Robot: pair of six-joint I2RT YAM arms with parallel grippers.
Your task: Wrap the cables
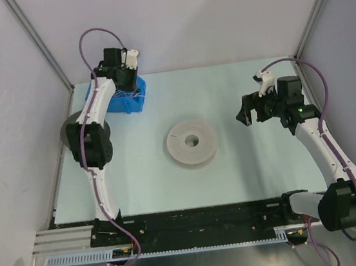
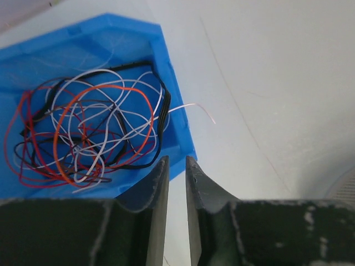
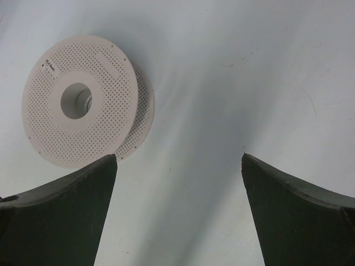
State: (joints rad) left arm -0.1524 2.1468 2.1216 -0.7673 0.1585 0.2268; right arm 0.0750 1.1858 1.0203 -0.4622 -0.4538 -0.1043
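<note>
Can't read spool (image 3: pixel 105 77) label. Seeing cables (image 2: pixel 94 119) tangled in blue bin (image 2: pixel 175 94), one white end over rim. Left gripper (image 2: pixel 176 162) barely parted, empty, at bin edge; right gripper (image 3: pixel 178 158) spread wide, empty, near spool.

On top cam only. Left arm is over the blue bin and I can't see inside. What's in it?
Observer: The left wrist view shows a loose tangle of thin cables in the blue bin: red, orange, white and black.
Operator: All inside?
Observer: No. One pale strand hangs over the bin's wall onto the table.
Operator: Left jaws holding anything?
Observer: The left gripper has its jaws almost together, with a narrow gap and nothing visible in it.
</note>
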